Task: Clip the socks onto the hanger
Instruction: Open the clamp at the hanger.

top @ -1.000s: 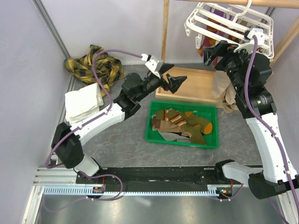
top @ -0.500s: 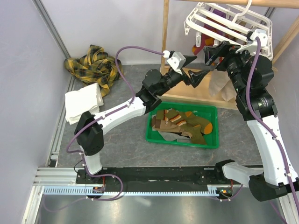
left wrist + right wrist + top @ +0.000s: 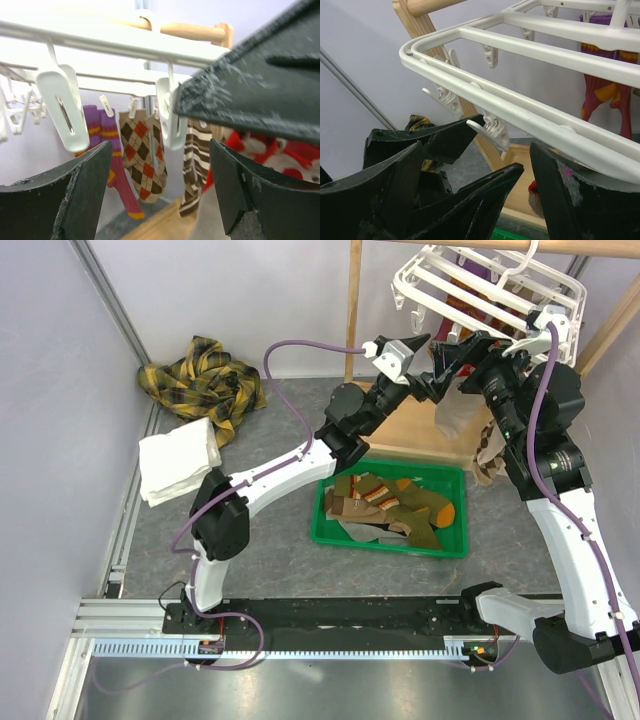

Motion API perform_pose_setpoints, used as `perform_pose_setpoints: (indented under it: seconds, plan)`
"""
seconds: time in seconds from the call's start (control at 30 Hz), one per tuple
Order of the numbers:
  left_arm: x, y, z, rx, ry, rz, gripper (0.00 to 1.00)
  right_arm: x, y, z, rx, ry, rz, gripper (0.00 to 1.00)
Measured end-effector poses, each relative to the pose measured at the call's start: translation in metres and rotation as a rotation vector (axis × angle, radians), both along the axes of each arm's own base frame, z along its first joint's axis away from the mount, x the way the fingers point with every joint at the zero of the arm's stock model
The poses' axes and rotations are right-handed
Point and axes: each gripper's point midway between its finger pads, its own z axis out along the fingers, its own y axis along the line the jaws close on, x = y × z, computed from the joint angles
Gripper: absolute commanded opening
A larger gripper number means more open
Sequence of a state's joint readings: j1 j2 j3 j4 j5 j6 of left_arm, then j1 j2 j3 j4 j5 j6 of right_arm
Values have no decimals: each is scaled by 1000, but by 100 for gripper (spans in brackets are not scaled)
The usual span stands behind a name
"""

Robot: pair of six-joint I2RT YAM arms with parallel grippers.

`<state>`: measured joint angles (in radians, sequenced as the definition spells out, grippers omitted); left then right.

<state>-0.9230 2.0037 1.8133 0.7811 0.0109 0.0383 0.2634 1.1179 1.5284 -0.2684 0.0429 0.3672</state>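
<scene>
We see the left gripper (image 3: pixel 160 150) with fingers apart and a dangling white clip (image 3: pixel 169 117) of the hanger (image 3: pixel 530 112) between them, the right gripper (image 3: pixel 476 150) likewise spread just beneath the hanger's rim, and loose socks (image 3: pixel 390 508) well below in a green bin (image 3: pixel 392 545).

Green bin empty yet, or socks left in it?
Not empty: a pile of olive socks with orange toes lies inside the green bin.

The left arm (image 3: pixel 280 475) stretches up and forward, its left end effector (image 3: pixel 430 360) with jaws spread wide. The right arm (image 3: pixel 575 530) stands tall, its right end effector (image 3: pixel 448 355) equally agape, tips wide apart.
</scene>
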Motion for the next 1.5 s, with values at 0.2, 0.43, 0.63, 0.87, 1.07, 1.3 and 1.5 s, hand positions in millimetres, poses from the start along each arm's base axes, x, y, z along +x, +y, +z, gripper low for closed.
perform_pose_setpoints:
  seconds: [0.2, 0.43, 0.63, 0.87, 1.07, 1.3, 1.5]
  plan:
    - [11, -2, 7, -28, -18, 43, 73, -1, 1, 4, 10, -13, 7, 95]
    - [16, -5, 7, -30, -25, 59, 54, -1, 3, 5, 10, -18, 21, 95]
    - [17, -4, 8, -36, -27, 66, 39, -1, 4, 5, 10, -19, 24, 95]
    - [12, -7, 9, -36, -39, 64, 17, -1, 5, 4, 12, -15, 29, 95]
    - [7, -12, -11, -2, -20, 55, 2, -1, 5, 4, 6, -16, 30, 94]
    - [2, -11, -39, 49, 40, 36, 2, -1, 4, 1, -33, -18, 28, 90]
    - [-5, -8, -44, 57, 96, 3, 2, 0, 3, -7, -72, -12, 23, 82]
